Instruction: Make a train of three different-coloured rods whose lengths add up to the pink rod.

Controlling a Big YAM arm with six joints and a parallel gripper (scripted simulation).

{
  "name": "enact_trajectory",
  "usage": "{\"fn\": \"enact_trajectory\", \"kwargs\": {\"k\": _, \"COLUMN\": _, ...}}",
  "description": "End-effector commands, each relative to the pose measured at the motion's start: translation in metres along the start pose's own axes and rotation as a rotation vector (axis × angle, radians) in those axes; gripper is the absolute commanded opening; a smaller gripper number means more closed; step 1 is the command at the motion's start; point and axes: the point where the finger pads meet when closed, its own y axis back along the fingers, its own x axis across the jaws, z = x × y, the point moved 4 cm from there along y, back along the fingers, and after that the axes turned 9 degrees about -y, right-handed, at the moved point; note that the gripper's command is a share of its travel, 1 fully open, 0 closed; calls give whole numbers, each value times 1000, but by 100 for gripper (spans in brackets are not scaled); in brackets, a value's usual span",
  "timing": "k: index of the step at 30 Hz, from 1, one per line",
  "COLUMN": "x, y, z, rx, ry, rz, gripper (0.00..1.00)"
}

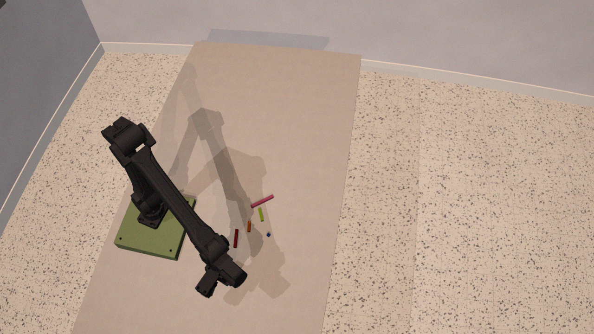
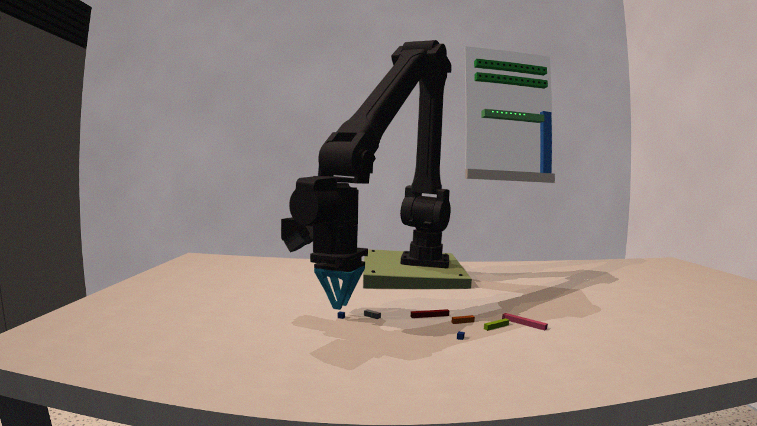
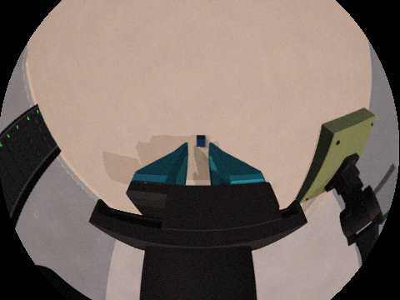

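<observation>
My gripper (image 2: 337, 306) hangs tips-down just above a small blue cube (image 2: 340, 314) at the left end of the group of rods. In the wrist view the cube (image 3: 200, 140) lies on the table just beyond my fingertips, which stand a narrow gap apart and hold nothing. To the right lie a grey rod (image 2: 372, 314), a red rod (image 2: 429, 313), an orange rod (image 2: 462, 319), a lime rod (image 2: 495, 324) and the pink rod (image 2: 524, 320), all apart from each other. A second blue cube (image 2: 460, 335) lies in front of the orange rod. From above, the arm hides the grey rod and the first cube.
The arm's green base plate (image 2: 415, 276) stands behind the rods. From above, the pink rod (image 1: 261, 201), lime rod (image 1: 260, 214), orange rod (image 1: 248, 226), red rod (image 1: 235, 238) and a blue cube (image 1: 268, 234) lie near the table's middle. A panel (image 2: 509, 113) hangs at the back.
</observation>
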Motion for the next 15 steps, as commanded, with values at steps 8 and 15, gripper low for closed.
{"fn": "enact_trajectory", "kwargs": {"k": 8, "x": -1, "y": -3, "z": -4, "rx": 2, "ry": 0, "rz": -2, "gripper": 23}}
{"fn": "enact_trajectory", "kwargs": {"k": 15, "x": 0, "y": 1, "z": -6, "rx": 1, "ry": 1, "rz": 11, "gripper": 23}}
